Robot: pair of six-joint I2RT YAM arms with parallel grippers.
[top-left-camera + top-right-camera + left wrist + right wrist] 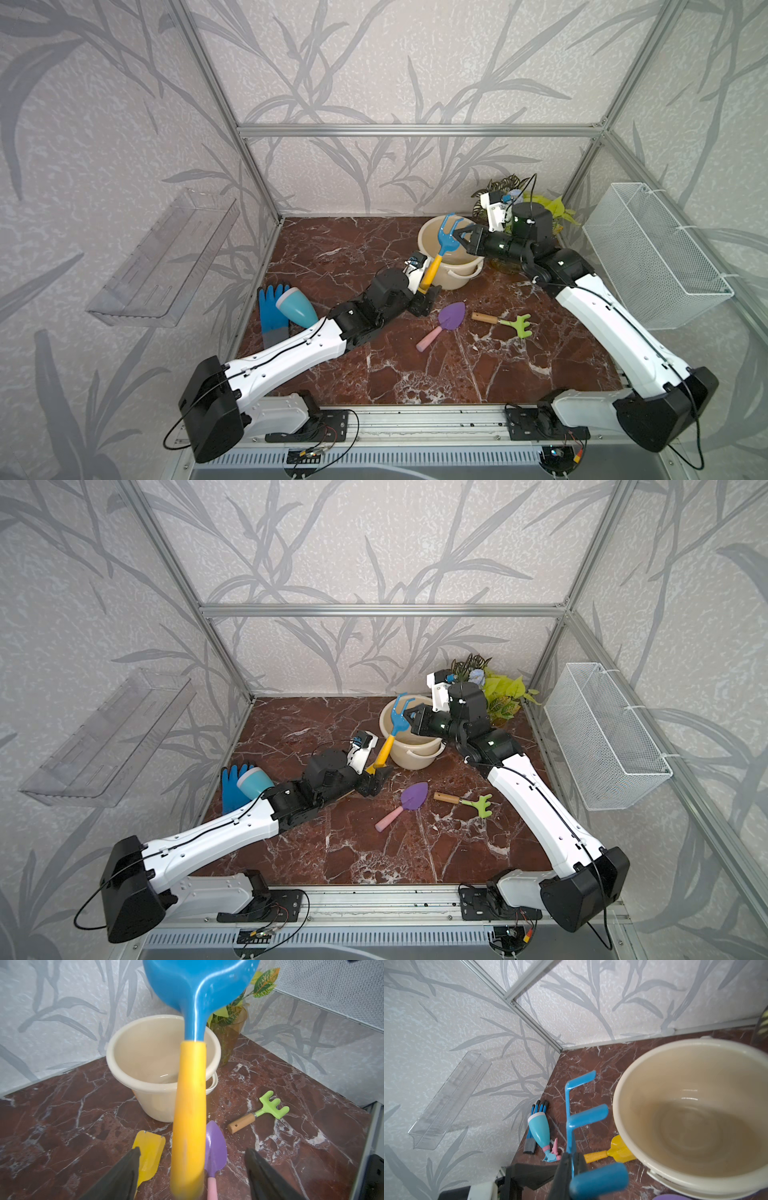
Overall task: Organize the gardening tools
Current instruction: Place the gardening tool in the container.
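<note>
Two grippers at one blue fork [446, 241], right gripper [572, 1160] jaws clamped on its tined head just beside cream bucket [617, 1093] rim, left gripper [192, 1152] jaws apart, yellow handle [190, 1095] between them, gaps either side

Both top views come from a camera head high above and well in front of the cream bucket [452, 280]. It faces down toward the back wall [415, 174] from far enough off to take in the whole table [415, 374], so the two views share nearly everything. The left wrist camera sits low and close in front of the bucket [153, 1103], facing it, with the blue fork [190, 1105] right before its lens. The right wrist camera hangs just beside the bucket's rim [618, 1093], looking down past it toward the left wall [446, 1043]. All four views share the bucket and the fork.
</note>
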